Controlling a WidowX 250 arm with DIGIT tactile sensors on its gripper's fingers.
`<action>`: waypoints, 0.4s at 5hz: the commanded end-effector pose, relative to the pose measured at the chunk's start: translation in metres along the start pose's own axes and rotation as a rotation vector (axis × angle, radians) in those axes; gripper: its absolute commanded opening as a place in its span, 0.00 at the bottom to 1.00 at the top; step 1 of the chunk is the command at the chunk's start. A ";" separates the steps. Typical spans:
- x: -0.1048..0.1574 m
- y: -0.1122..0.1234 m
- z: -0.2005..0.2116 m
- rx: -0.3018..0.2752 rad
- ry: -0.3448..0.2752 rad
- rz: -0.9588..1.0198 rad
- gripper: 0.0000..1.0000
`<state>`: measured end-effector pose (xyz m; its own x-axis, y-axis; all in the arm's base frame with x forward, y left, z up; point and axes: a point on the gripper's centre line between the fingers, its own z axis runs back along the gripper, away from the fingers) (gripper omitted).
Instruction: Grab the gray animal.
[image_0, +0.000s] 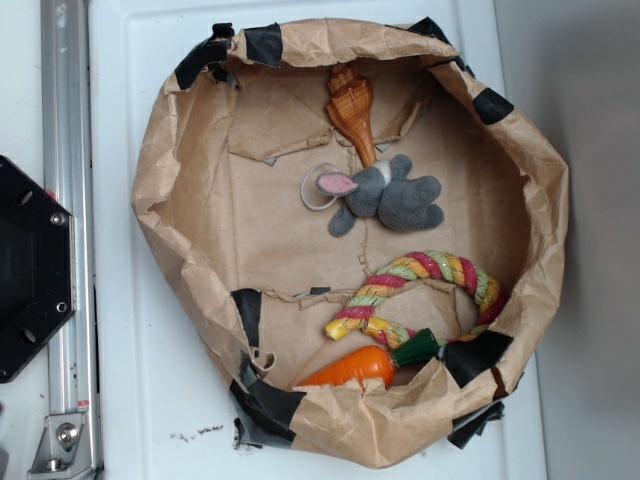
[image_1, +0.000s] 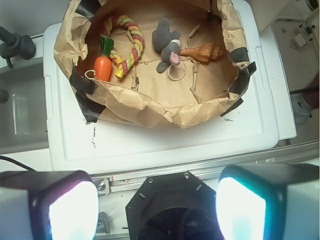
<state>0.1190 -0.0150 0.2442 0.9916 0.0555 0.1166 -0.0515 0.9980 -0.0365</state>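
The gray animal (image_0: 385, 193) is a small plush bunny with a pink-lined ear, lying on the floor of a brown paper bowl (image_0: 165, 170). In the wrist view the gray animal (image_1: 166, 42) lies near the top, far from my gripper (image_1: 157, 210). The gripper is open, with its two bright fingers (image_1: 72, 210) wide apart at the bottom of that view and nothing between them. It hovers over the black base plate (image_1: 170, 200), outside the bowl. The gripper does not show in the exterior view.
A wooden cone-shaped toy (image_0: 353, 105) touches the bunny's far side, with a pale ring (image_0: 318, 190) by its ear. A multicoloured rope ring (image_0: 430, 285) and an orange plastic carrot (image_0: 355, 370) lie near the bowl's wall. The bowl stands on a white surface (image_0: 130, 400) beside a metal rail (image_0: 65, 150).
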 end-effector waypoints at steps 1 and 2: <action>0.000 0.000 0.000 0.000 0.000 0.000 1.00; 0.047 0.019 -0.035 0.146 -0.120 -0.073 1.00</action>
<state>0.1651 0.0026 0.2089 0.9803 -0.0220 0.1963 0.0006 0.9941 0.1085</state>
